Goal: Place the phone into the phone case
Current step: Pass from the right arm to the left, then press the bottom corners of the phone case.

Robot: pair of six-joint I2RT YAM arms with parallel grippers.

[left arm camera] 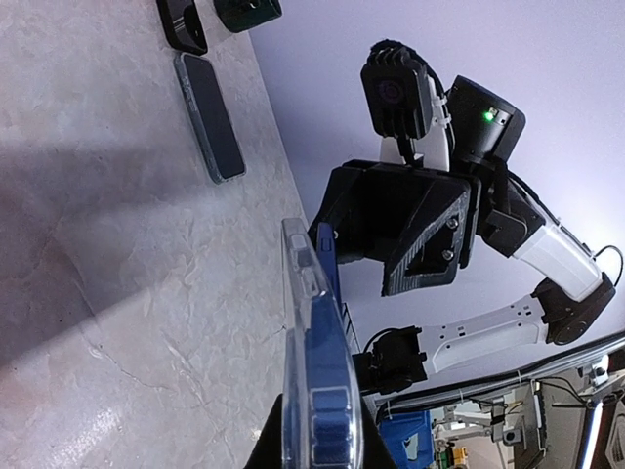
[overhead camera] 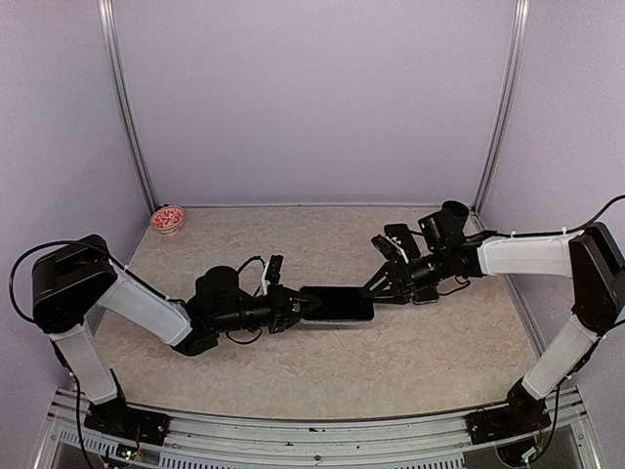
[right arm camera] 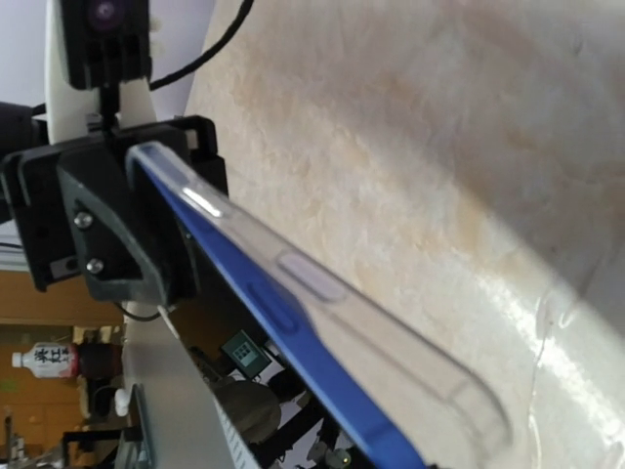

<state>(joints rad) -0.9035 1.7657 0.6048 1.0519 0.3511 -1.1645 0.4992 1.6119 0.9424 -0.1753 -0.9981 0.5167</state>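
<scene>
A blue phone (overhead camera: 337, 304) lies in a clear phone case and hangs above the table's middle, held by my left gripper alone. My left gripper (overhead camera: 293, 311) is shut on the left end; in the left wrist view its fingertips (left arm camera: 269, 445) pinch the clear case (left arm camera: 298, 322) with the blue phone (left arm camera: 330, 293) inside. My right gripper (overhead camera: 376, 288) is at the right end, its black fingers (left arm camera: 415, 230) open around the far end. In the right wrist view the blue phone (right arm camera: 293, 322) runs alongside the clear case (right arm camera: 391, 337), which stands slightly off it at the near corner.
A second phone in a clear case (left arm camera: 208, 115) and a black device (left arm camera: 181, 24) lie on the table beyond the right gripper, also seen from above (overhead camera: 400, 239). A small red-and-white bowl (overhead camera: 168, 219) sits at the back left corner.
</scene>
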